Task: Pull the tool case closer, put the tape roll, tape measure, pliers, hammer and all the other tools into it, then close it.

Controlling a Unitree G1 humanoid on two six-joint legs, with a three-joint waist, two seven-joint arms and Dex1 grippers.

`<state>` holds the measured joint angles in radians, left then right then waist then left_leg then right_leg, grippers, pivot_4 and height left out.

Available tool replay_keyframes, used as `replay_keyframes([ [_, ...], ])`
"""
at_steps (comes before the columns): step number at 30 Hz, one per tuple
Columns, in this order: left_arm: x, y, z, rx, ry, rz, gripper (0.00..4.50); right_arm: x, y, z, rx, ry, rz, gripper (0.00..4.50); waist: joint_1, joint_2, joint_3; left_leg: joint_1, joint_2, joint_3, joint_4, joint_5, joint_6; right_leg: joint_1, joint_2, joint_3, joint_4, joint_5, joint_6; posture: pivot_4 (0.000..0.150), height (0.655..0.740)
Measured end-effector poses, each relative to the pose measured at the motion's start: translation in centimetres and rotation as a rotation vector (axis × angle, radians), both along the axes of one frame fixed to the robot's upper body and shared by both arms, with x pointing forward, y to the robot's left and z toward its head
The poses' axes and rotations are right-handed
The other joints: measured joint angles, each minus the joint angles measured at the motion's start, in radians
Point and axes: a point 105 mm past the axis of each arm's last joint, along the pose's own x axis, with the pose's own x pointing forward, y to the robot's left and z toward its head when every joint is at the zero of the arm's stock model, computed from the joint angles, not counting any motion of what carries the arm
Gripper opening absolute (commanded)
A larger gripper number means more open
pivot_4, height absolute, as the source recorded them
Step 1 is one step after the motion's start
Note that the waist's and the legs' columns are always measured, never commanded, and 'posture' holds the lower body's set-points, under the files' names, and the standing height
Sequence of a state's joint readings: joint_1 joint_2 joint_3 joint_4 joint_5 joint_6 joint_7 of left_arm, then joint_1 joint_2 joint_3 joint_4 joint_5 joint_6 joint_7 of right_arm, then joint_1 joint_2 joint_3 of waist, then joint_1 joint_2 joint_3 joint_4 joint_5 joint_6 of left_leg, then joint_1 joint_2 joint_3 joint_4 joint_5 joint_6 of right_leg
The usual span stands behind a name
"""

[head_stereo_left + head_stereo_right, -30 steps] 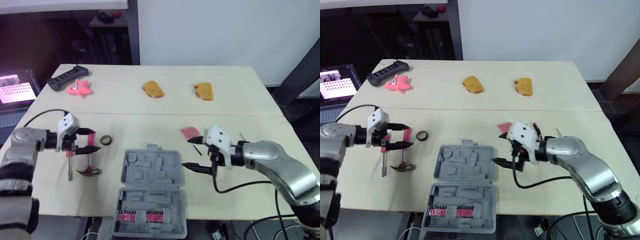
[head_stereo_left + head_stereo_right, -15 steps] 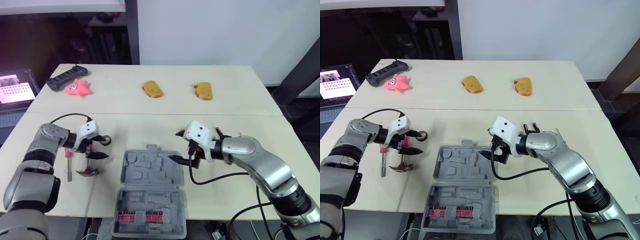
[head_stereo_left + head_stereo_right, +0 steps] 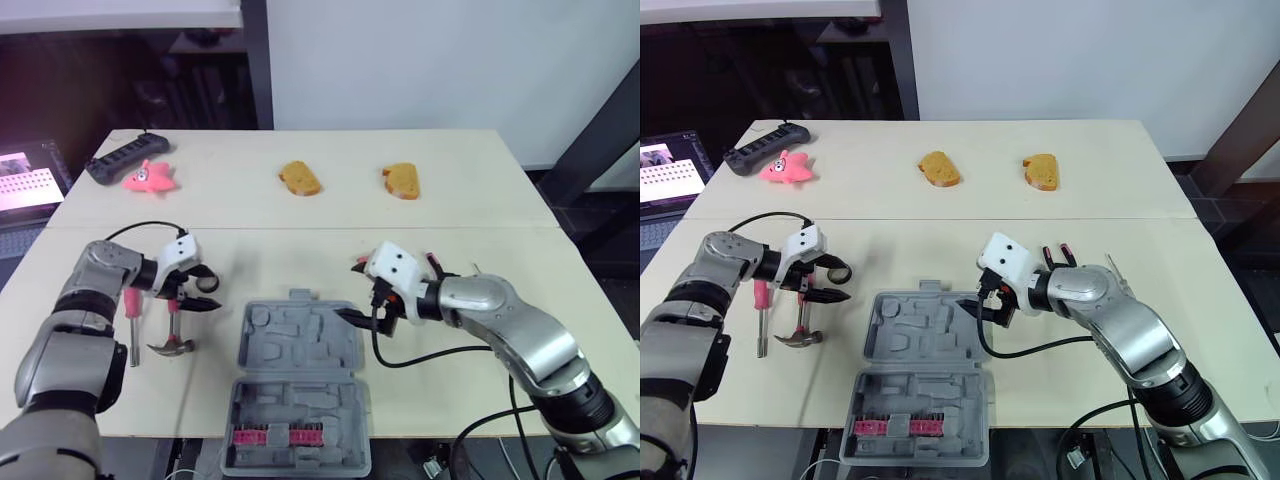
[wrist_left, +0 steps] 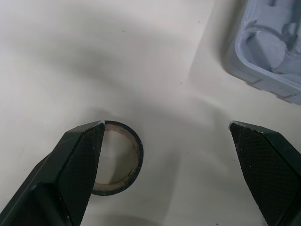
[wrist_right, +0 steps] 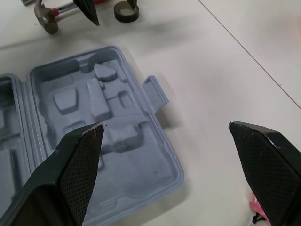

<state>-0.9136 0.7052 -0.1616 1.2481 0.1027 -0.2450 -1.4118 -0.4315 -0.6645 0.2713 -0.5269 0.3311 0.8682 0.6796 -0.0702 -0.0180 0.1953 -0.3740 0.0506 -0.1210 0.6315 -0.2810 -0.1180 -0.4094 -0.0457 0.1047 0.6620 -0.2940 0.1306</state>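
Observation:
The grey tool case (image 3: 298,380) lies open at the table's front edge. My left gripper (image 3: 203,291) is open just above the table, and the black tape roll (image 4: 117,157) lies against the inside of one of its fingers. The hammer (image 3: 170,335) and a red-handled screwdriver (image 3: 132,318) lie to the left of that gripper. My right gripper (image 3: 352,292) is open and empty at the case's far right corner, near its latch (image 5: 155,89). Red-handled pliers (image 3: 430,262) and a pink object (image 3: 362,265) lie partly hidden behind the right gripper.
Two brown bread-shaped pieces (image 3: 301,178) (image 3: 402,181) lie at the back of the table. A pink starfish toy (image 3: 150,177) and a black power strip (image 3: 115,160) sit at the back left. A row of red bits (image 3: 285,436) sits in the case's near half.
My left gripper has moved right, from above the hammer to the tape roll. My right gripper has moved left to the case's far right corner.

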Motion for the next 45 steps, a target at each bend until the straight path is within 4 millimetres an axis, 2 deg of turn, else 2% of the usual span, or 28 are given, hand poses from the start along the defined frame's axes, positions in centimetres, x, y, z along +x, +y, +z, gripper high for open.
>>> replay_keyframes([
  [15, 0.4, 0.7, -1.2, 0.065, -0.013, 0.076, 4.44, 0.2, 0.0, -0.3, -0.003, 0.009, -0.036, 4.50, 0.001, 0.000, 0.000, 0.000, 0.000, 0.000, 0.000, 0.000, 0.000, 0.000, 0.000, 0.000, 0.000, 0.000, 0.000, 0.150, 0.7400],
  [18, 0.5, 0.6, -1.3, 0.064, -0.020, 0.081, 3.66, 0.1, 0.0, -0.3, -0.005, 0.011, -0.037, 4.50, 0.001, 0.000, 0.000, 0.000, 0.000, 0.000, 0.000, 0.000, 0.000, 0.000, 0.000, 0.000, 0.001, 0.000, 0.000, 0.150, 0.7400],
  [25, 0.6, 0.3, -1.3, 0.049, -0.023, 0.073, 0.05, 0.0, -0.1, -0.4, -0.003, 0.010, -0.045, 4.50, 0.001, 0.000, 0.000, 0.000, 0.000, -0.001, 0.000, 0.000, 0.000, 0.000, 0.000, 0.000, 0.001, 0.000, 0.000, 0.150, 0.7400],
  [39, 0.5, 0.1, -1.0, 0.044, -0.044, 0.037, 0.05, 0.0, -0.2, -0.5, -0.003, 0.011, -0.055, 4.50, 0.001, 0.000, 0.000, 0.000, 0.000, -0.001, 0.000, 0.000, 0.000, 0.000, 0.000, -0.001, 0.001, 0.000, 0.000, 0.150, 0.7400],
  [42, 0.0, -0.9, -0.1, 0.030, -0.030, -0.078, 0.05, 0.0, -0.2, -0.6, -0.005, 0.014, -0.061, 4.50, 0.001, 0.000, 0.000, 0.000, 0.000, -0.001, 0.000, 0.000, 0.000, 0.000, 0.000, -0.001, 0.001, 0.000, 0.000, 0.150, 0.7400],
  [45, -0.2, -2.3, 1.9, 0.014, -0.043, -0.226, 0.05, -0.2, 0.0, -0.5, 0.001, 0.010, -0.060, 4.50, 0.003, 0.000, 0.000, 0.000, 0.000, -0.001, 0.000, 0.000, 0.000, 0.000, 0.000, -0.001, 0.001, 0.000, 0.000, 0.150, 0.7400],
])
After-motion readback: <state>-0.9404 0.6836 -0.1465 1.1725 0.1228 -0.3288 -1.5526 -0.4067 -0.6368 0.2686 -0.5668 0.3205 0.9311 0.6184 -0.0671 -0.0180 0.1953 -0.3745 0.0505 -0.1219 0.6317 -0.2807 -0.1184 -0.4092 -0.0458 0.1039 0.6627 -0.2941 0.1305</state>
